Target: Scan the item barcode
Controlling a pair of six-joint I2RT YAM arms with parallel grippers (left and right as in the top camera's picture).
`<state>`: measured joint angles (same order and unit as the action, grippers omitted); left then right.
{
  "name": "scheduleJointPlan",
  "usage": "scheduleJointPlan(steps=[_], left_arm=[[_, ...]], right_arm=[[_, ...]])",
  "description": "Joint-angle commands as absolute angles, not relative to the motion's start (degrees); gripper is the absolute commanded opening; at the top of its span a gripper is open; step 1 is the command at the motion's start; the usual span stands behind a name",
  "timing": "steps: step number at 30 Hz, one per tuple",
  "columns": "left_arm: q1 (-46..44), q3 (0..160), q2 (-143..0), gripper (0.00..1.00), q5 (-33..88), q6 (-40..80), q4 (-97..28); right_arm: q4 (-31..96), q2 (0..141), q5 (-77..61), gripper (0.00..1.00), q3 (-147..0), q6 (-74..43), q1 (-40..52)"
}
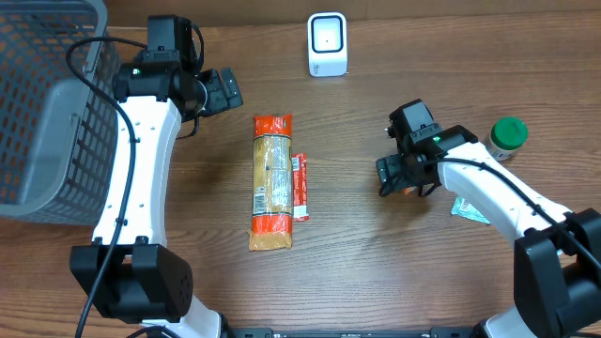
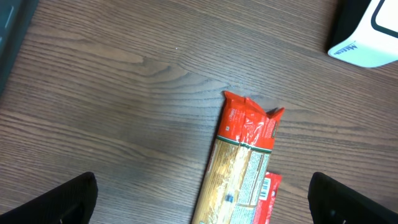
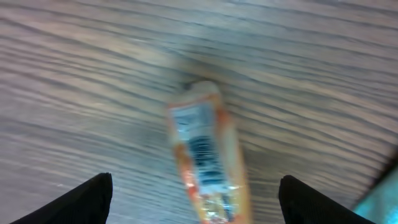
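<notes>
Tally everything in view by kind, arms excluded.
Plastic basket: 1
Scanner: 1
Green-lidded jar: 1
Packaged goods: 4 (pasta pack, small red packet, pale packet, blurred orange pack in the right wrist view)
Total: 7

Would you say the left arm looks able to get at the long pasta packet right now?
Probably yes: the left gripper is open near the pasta packet, with only bare table between them; the small red packet lies on its far side.
</notes>
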<state>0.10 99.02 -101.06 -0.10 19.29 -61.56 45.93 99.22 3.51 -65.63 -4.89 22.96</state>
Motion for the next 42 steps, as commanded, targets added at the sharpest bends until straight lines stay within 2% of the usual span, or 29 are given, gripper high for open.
scheduleJointPlan(steps=[1,9,20,22,23,25,27,30,31,32,33,34,36,38,42], left_arm=[[0.0,99.2,-101.5,1.00,-0.6,18.6,-61.5],[0.0,99.2,-101.5,0.99,-0.6,18.6,-61.5],[0.0,99.2,-101.5,1.00,-0.6,18.6,-61.5],[0.0,99.2,-101.5,1.00,-0.6,18.6,-61.5],[0.0,99.2,-101.5,0.99,-0.6,18.6,-61.5],[0.0,99.2,-101.5,1.00,-0.6,18.6,-61.5],[0.0,99.2,-101.5,0.99,-0.6,18.6,-61.5],[0.0,99.2,-101.5,0.99,-0.6,18.6,-61.5],[0.0,99.2,-101.5,1.00,-0.6,18.6,-61.5],[0.0,99.2,-101.5,0.99,-0.6,18.6,-61.5],[0.0,99.2,-101.5,1.00,-0.6,18.6,-61.5],[0.0,99.2,-101.5,1.00,-0.6,18.6,-61.5],[0.0,99.2,-101.5,1.00,-0.6,18.6,-61.5],[0.0,99.2,-101.5,1.00,-0.6,18.6,-61.5],[0.0,99.2,-101.5,1.00,-0.6,18.6,-61.5]], right_arm=[[43.6,98.5,0.2,0.83,-64.1,-3.7,23.1],[39.1,98.5,7.9,0.76,-61.1,-2.9,23.1],[37.8,98.8,7.2,0.37,-59.9,-3.0,23.1],[37.7,98.8,6.4,0.35,-59.9,-3.0,23.1],[37.7,98.8,5.8,0.31,-59.9,-3.0,23.1],[37.6,98.8,4.6,0.31,-59.9,-3.0,23.1],[37.5,98.8,4.2,0.49,-59.9,-3.0,23.1],[37.1,98.8,4.2,0.51,-59.9,-3.0,23.1],[36.9,98.8,4.2,0.48,-59.9,-3.0,23.1],[36.6,98.8,4.2,0.36,-59.9,-3.0,23.1],[36.3,98.8,4.2,0.20,-59.9,-3.0,23.1],[36.2,98.8,4.2,0.21,-59.9,-3.0,23.1],[36.0,98.8,4.2,0.29,-59.9,-3.0,23.1],[35.8,98.8,4.1,0.47,-59.9,-3.2,23.1],[34.6,98.8,0.5,0.49,-59.9,-3.2,23.1]])
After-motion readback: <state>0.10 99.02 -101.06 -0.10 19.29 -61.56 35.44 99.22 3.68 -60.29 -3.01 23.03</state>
